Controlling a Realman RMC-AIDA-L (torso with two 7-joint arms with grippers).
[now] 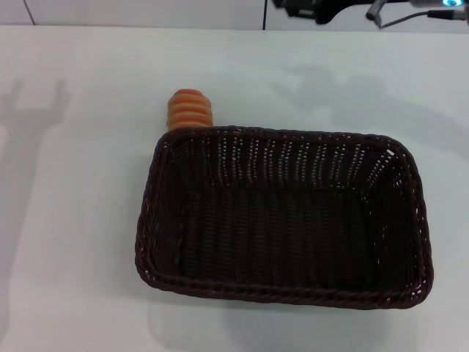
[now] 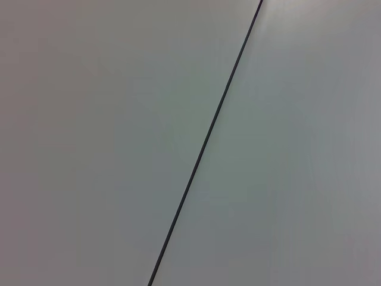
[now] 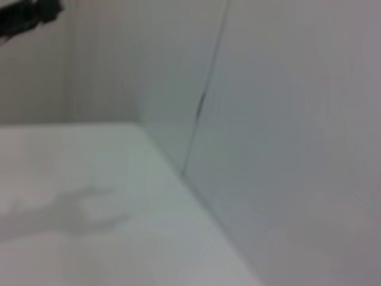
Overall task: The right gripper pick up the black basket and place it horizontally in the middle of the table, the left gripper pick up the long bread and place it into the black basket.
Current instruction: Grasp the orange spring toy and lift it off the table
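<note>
The black basket [image 1: 282, 220] sits lengthwise across the near middle of the white bench [image 1: 73, 220], with nothing inside it. Just behind its far left corner the long bread [image 1: 190, 108] pokes up, touching the rim. At the far edge, the right claw [image 1: 322, 9] hangs high above the bench, its opening impossible to tell; the left claw is out of sight.

black basket [image 1: 282, 220] on table [image 1: 66, 220], empty; long bread [image 1: 190, 110] touching behind its far-left corner.
</note>
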